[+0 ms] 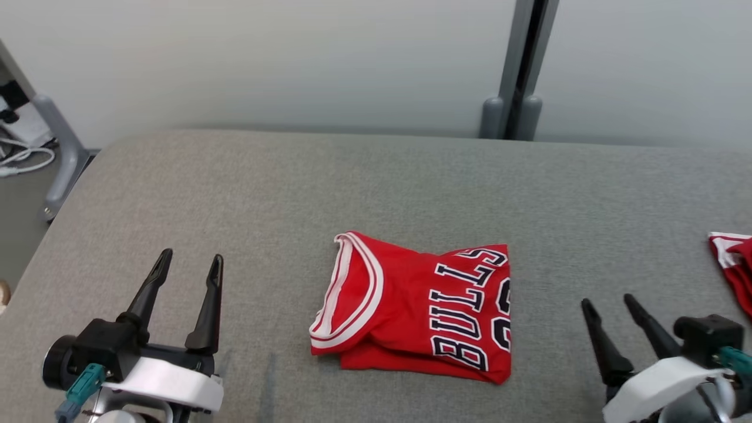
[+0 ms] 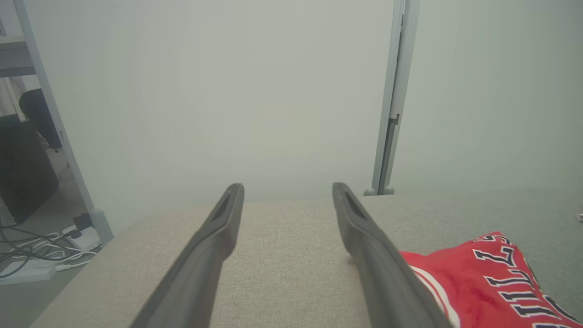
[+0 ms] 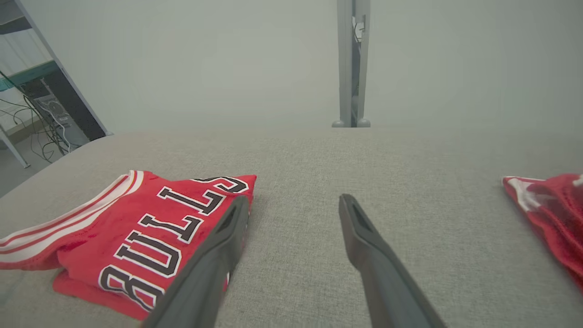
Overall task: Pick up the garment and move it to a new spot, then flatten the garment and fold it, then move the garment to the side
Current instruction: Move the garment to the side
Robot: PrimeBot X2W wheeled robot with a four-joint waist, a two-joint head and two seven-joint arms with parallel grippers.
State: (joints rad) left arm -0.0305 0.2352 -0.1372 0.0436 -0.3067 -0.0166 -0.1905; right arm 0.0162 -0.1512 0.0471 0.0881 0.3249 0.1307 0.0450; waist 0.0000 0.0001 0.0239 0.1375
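Observation:
A red garment, a jersey with white trim and dark "BULLS" lettering, lies folded into a compact rectangle in the middle of the grey padded table. It also lies at the lower right of the left wrist view as the garment, and at the left of the right wrist view as the garment. My left gripper stands open to its left, apart from it. To its right my right gripper is open too, fingers empty.
A second red cloth with white trim lies at the table's right edge, seen as the cloth in the right wrist view. A pale wall with a grey post stands behind. Cables lie on the floor at the far left.

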